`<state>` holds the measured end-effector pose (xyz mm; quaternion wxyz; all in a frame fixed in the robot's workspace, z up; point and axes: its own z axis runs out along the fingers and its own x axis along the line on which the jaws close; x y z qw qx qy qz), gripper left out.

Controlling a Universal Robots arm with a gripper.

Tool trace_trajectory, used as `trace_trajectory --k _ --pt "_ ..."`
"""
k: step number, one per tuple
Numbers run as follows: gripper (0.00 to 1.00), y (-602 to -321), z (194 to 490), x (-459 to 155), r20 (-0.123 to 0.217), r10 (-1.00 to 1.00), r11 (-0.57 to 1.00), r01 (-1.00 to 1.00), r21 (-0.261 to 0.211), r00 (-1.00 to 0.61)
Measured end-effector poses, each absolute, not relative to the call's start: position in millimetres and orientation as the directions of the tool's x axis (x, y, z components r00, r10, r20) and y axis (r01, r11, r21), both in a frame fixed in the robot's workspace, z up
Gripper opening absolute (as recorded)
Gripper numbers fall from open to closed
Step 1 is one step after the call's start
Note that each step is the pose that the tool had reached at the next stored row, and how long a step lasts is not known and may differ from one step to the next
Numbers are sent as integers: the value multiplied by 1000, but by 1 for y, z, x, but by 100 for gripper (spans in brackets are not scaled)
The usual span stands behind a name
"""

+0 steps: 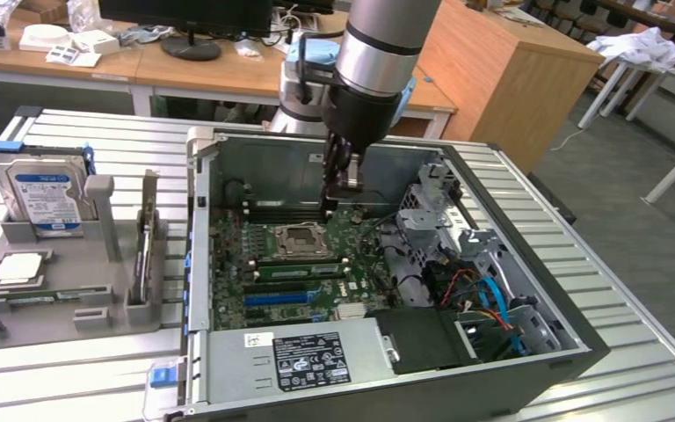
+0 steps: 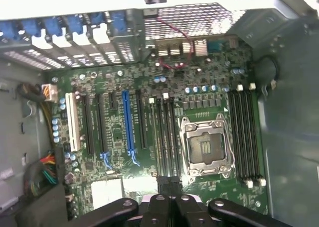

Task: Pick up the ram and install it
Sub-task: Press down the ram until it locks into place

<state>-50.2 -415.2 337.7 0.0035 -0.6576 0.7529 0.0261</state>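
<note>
The pincer (image 1: 337,199) hangs inside the open computer case (image 1: 572,343), its fingers pressed together; they pinch nothing. A long green stick that looks to be the ram (image 1: 298,270) lies in a memory slot just beside the processor socket (image 1: 303,237), on the side toward the blue slots. Its long axis runs across the exterior view. The pincer appears raised above the motherboard (image 2: 119,187), near the stick's end at the exterior view's right, and apart from it.

End effector (image 1: 340,195) closed, above motherboard (image 1: 314,264).
</note>
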Motion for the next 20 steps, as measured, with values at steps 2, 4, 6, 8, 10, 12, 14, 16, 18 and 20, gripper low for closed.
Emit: trace_trajectory --k 2,4,6,8,10,12,14,16,18,20 --pt "11 -415 337 -50 -40 -985 167 -985 35 -168" --pt "11 -415 337 -50 -39 -979 200 -979 35 -202" --pt "11 -415 337 -50 -39 -970 237 -971 35 -238" --pt "11 -415 336 -50 -39 -961 272 -962 35 -273" --pt "11 -415 336 -50 -39 -951 306 -951 35 -308" --pt "11 -415 335 -50 -40 -939 341 -939 35 -343" --pt "11 -415 335 -50 -39 -926 375 -926 35 -376" --pt "11 -415 335 -50 -39 -912 408 -912 35 -409" --pt "11 -415 334 -50 -39 -896 442 -897 35 -443" --pt "11 -415 334 -50 -40 -879 473 -880 35 -475"
